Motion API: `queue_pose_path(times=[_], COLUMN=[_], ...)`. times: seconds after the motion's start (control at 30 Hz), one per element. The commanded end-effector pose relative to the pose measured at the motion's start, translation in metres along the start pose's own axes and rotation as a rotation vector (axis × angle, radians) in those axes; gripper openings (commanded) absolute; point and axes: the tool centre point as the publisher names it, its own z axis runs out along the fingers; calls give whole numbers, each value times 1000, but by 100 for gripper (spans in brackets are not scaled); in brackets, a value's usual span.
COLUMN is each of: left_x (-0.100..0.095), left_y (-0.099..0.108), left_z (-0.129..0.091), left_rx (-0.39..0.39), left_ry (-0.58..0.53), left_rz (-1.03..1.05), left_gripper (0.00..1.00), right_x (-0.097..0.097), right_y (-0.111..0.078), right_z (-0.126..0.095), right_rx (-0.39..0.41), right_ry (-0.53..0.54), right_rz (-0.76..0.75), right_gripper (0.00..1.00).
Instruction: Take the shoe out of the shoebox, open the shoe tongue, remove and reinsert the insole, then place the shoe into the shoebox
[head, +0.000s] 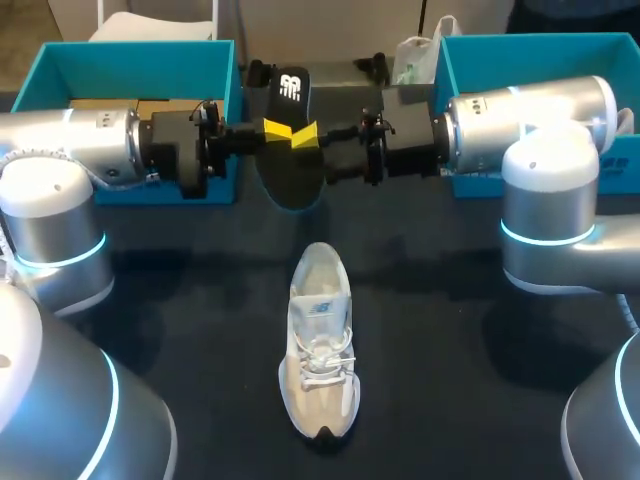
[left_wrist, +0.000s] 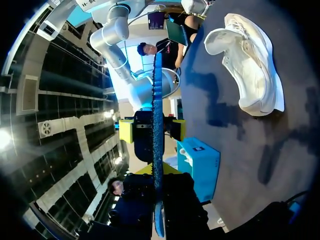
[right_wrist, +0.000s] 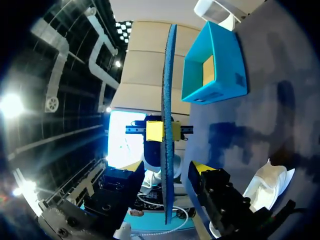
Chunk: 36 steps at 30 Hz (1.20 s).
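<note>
The dark bench (head: 450, 380) carries two teal shoeboxes at its far edge, the left one (head: 130, 65) and the right one (head: 530, 60) well apart. The white shoe (head: 320, 340) is already out and stands mid-bench. The black insole (head: 290, 95) is removed and held in the air between the boxes. It is clamped by the left gripper (right_wrist: 164, 131). The right gripper (right_wrist: 167, 166) is spread wide around it, untouching. Reinsertion and boxing are judged left.
</note>
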Motion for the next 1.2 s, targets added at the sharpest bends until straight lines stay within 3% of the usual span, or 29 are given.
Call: queue_pose_path(times=[0.03,0.13,0.23,0.4,0.83,0.97,1.2], left_x=[-2,-3,-3,-4,-4,-4,-4], left_y=[-2,-2,-3,-3,-3,-3,-3], left_z=[3,5,5,5,5,5,5], left_rx=[-5,-4,-3,-3,-3,-3,-3], left_ry=[-1,2,5,7,7,7,7], left_rz=[4,1,3,2,2,2,2], left_gripper=[0,0,0,0,0,0,0], right_x=[-2,-3,-3,-1,2,-1,-4], right_y=[-2,-3,-3,-2,0,2,3], right_z=[3,3,3,4,6,7,5], right_rx=[-3,-4,-6,-4,-8,-13,-22], right_ry=[3,5,7,2,-3,4,16], right_rz=[2,4,6,9,9,7,5], right_gripper=[54,61,60,50,44,35,36])
